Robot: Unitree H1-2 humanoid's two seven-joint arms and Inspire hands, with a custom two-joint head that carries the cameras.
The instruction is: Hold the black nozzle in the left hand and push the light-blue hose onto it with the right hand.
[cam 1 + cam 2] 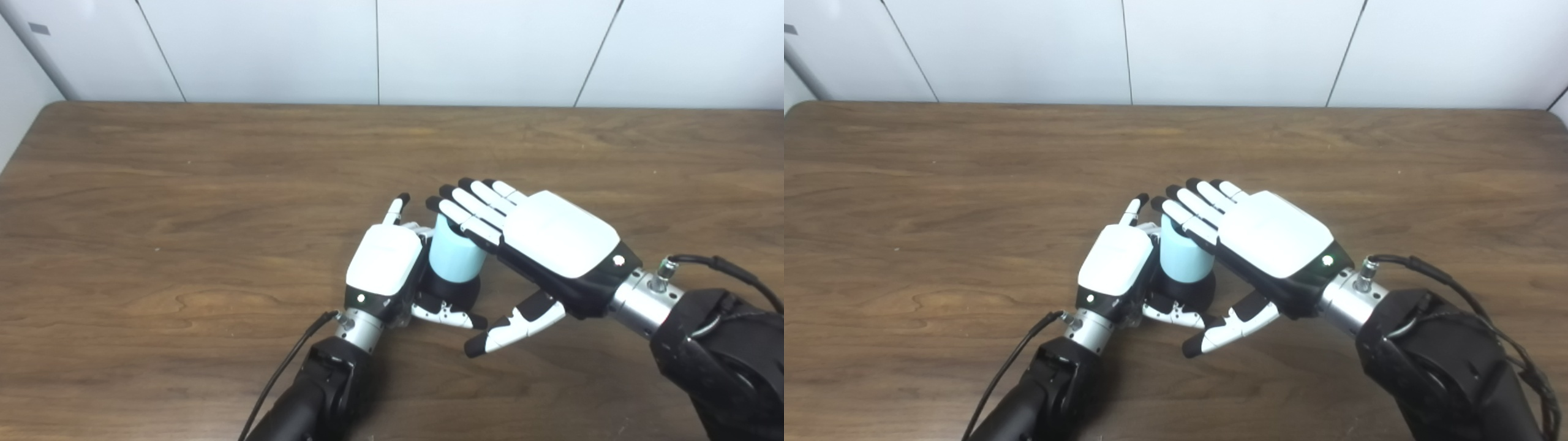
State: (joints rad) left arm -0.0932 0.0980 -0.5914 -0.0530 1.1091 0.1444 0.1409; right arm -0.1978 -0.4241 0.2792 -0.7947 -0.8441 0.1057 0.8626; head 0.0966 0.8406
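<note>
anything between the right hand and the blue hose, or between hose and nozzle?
Nothing visible. The right hand lays its flat fingers on top of the light-blue hose, which already sits directly on the black nozzle in the left hand. No gap shows between them.

Pretty plain setup: a dark brown wood-grain table (184,214) with rounded corners. Behind it stood a white panelled wall (275,49), evenly lit.

A brown wooden table (184,202) stands against a white panelled wall (275,49).
</note>
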